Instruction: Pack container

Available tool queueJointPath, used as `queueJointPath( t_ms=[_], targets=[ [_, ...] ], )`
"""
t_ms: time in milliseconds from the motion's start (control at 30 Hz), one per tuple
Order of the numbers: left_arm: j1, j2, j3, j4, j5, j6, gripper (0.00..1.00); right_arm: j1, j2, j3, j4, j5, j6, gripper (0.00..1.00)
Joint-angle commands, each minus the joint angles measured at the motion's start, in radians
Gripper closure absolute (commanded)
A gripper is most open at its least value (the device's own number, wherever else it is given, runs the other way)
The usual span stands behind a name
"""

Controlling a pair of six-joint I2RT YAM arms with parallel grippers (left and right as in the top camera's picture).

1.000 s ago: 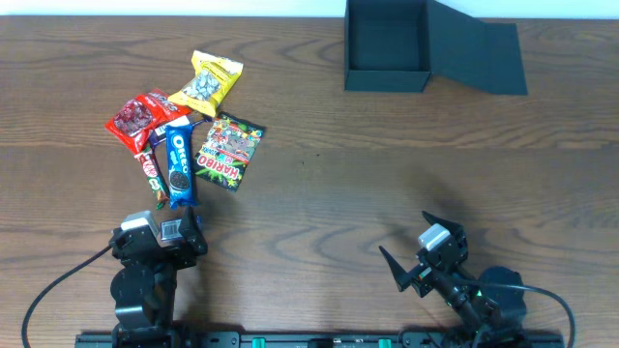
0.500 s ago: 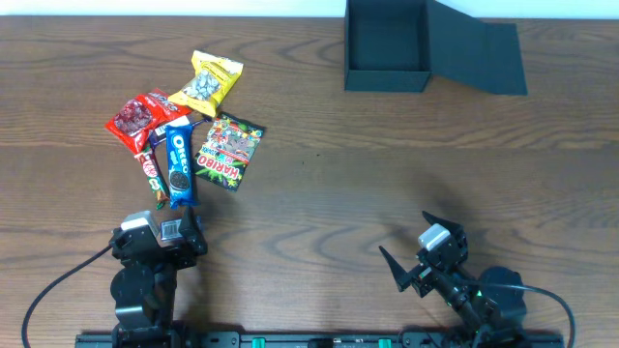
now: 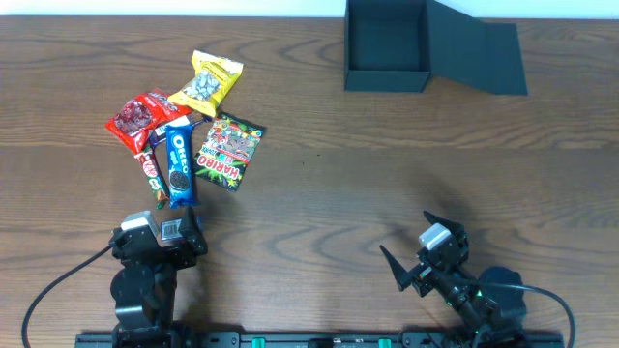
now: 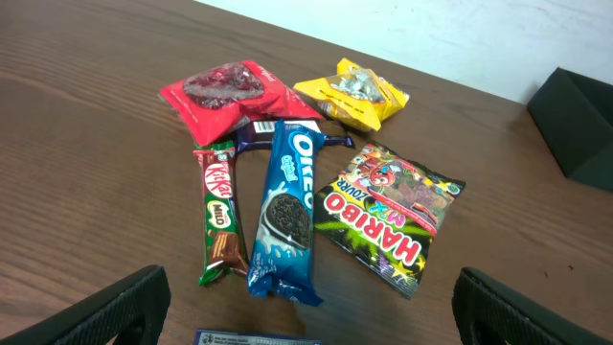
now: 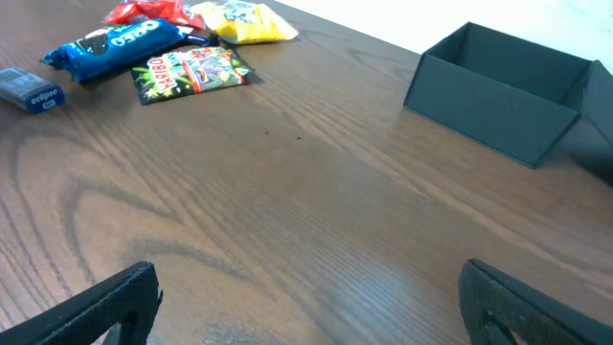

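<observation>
**A:** Left gripper (image 4: 311, 311) at seven o'clock gapes wide and holds nothing. The snack packets (image 3: 230, 152) are bunched at ten. What's the risk?

**B:** Pinching the Oreo (image 4: 287, 206) could drag along the KitKat (image 4: 218, 211) just beside it. The right gripper (image 5: 311, 307), at five o'clock, is equally wide and empty.

**A:** And the container (image 3: 387, 79)?

**B:** One o'clock, lid open, well apart from the snacks. That means a long carry, so a weak pinch could drop a packet.

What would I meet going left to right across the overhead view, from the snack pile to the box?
Red packet → Oreo pack → Haribo bag → container → lid. The KitKat and yellow packet overlap others sideways, so they are left out.
</observation>
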Motion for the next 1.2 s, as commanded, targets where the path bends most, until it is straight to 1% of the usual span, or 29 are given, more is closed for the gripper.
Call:
queueJointPath(
  t_ms=[0,33,100,200,267,300,367,467,533,600,700,800,967,1067,1167],
  targets=[
    [0.006,-0.006,-0.021,-0.006,-0.010,0.014,0.05,-0.007,-0.011,-0.006,-0.001,-0.005,0.037,0.01],
    [0.006,-0.006,-0.021,-0.006,-0.010,0.014,0.05,-0.007,-0.011,-0.006,-0.001,-0.010,0.089,0.01],
    [0.006,-0.006,-0.021,-0.006,-0.010,0.014,0.05,-0.007,-0.011,-0.006,0.000,-0.020,0.240,0.01],
    [0.006,-0.006,-0.021,-0.006,-0.010,0.014,0.05,-0.007,-0.011,-0.006,-0.001,-0.020,0.610,0.01],
    [0.006,-0.006,-0.021,-0.006,-0.010,0.014,0.05,-0.007,-0.011,-0.006,-0.002,-0.036,0.939,0.01],
    [0.006,-0.006,-0.021,-0.006,-0.010,0.014,0.05,-0.007,-0.011,-0.006,-0.002,-0.043,1.035,0.01],
    [0.006,-0.006,-0.021,-0.006,-0.010,0.014,0.05,-0.007,-0.011,-0.006,-0.002,-0.042,1.141,0.01],
    [0.006,-0.006,-0.021,-0.006,-0.010,0.014,0.05,-0.007,-0.011,-0.006,-0.002,-0.059,1.148,0.01],
    [0.006,-0.006,-0.021,-0.006,-0.010,0.014,0.05,-0.007,-0.011,-0.006,-0.002,-0.106,1.146,0.01],
    [0.006,-0.006,-0.021,-0.006,-0.010,0.014,0.05,-0.008,-0.011,-0.006,0.004,-0.081,1.147,0.01],
    [0.006,-0.006,-0.021,-0.006,-0.010,0.014,0.05,-0.008,-0.011,-0.006,0.019,-0.098,1.146,0.01],
    [0.006,-0.006,-0.021,-0.006,-0.010,0.014,0.05,-0.008,-0.010,-0.006,0.098,-0.184,1.030,0.01],
    [0.006,-0.006,-0.021,-0.006,-0.010,0.014,0.05,-0.008,0.023,0.005,0.178,-0.216,1.004,0.01],
    [0.006,-0.006,-0.021,-0.006,-0.010,0.014,0.05,-0.008,0.097,0.076,0.165,-0.215,0.892,0.01],
    [0.006,-0.006,-0.021,-0.006,-0.010,0.014,0.05,-0.008,0.206,0.183,0.103,-0.190,0.788,0.01]
  ],
)
